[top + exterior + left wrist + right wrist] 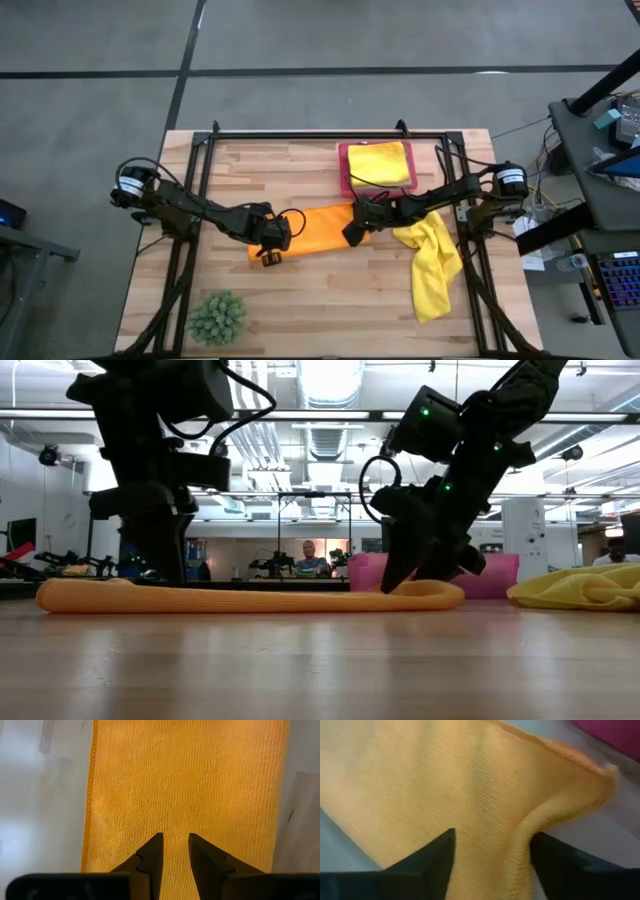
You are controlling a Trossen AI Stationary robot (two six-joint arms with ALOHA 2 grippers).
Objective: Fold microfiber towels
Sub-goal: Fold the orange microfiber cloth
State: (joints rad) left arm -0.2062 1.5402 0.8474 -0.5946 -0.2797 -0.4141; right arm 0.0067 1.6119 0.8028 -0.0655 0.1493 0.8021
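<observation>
Orange towel (318, 226) flat mid-table, folded into a strip. My left gripper (175, 851) rests on its left end, fingers narrowly parted. My right gripper (492, 857) straddles the rumpled right end, fingers wide. Yellow towel (432, 262) crumpled beside; another (380, 163) in the pink tray (345, 172).

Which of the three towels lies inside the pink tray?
The folded yellow towel sits in the pink tray. The other yellow towel lies crumpled on the table, and the orange towel lies flat there.
</observation>
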